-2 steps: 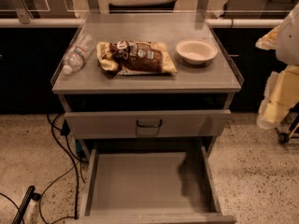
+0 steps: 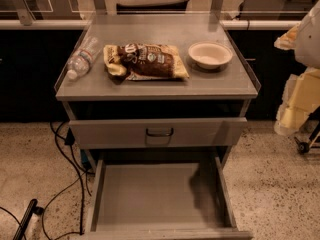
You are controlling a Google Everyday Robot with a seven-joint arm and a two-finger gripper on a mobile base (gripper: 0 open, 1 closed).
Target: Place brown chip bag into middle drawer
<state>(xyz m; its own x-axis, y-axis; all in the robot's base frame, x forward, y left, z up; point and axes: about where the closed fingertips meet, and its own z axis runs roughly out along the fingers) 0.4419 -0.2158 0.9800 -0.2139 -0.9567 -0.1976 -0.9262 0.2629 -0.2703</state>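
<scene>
**Bag on cabinet top, drawer open below**

Brown chip bag (image 2: 146, 61) lies flat on the cabinet top (image 2: 165, 31), upper centre of frame, between a clear bottle (image 2: 82, 57) to its left and a white bowl (image 2: 210, 54) to its right; it touches neither.

Judged light, soft, crinkly, likely slippery film; contents crush easily. Best hold: pinch a pale yellow end or a raised fold, not the flat middle.

Middle drawer (image 2: 157, 196) stands pulled out at lower centre, floor bare, low side walls. A closed drawer front (image 2: 158, 132) sits between top and drawer; the bag must clear it going out and down.

Gripper (image 2: 296, 106), as best I read it, is the pale shape at the right edge, well apart from the bag; it is open.
</scene>
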